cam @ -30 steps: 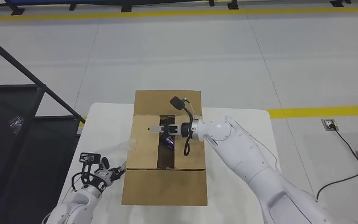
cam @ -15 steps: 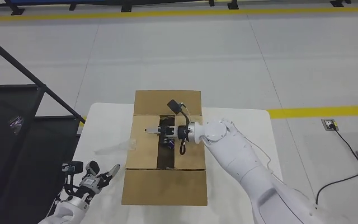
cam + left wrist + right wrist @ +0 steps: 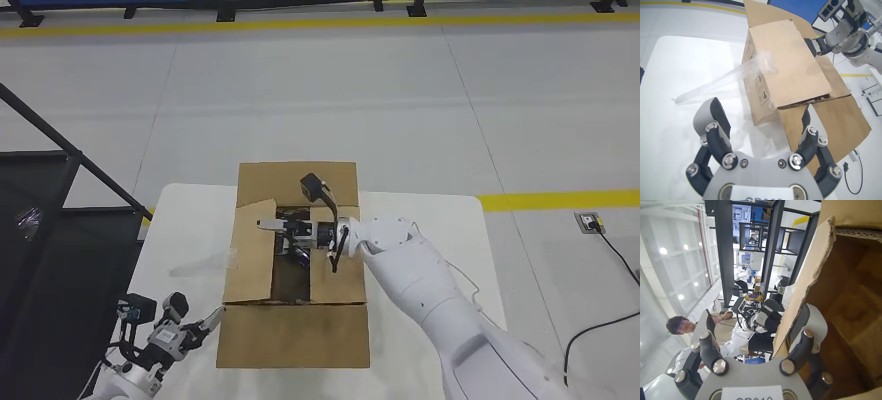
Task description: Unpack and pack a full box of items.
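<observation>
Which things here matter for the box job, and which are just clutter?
Job: cardboard box; its raised flap, straddled by the right claw; dark items inside; left claw near the box.
Lying about: clear plastic strip trailing from the box onto the table; floor cable.

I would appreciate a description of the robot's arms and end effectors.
The right arm has a smooth white shell and a black wrist cable. The left end effector and right end effector each have a grey plate with silver screws, black linkages and white fingers with black pads.
</observation>
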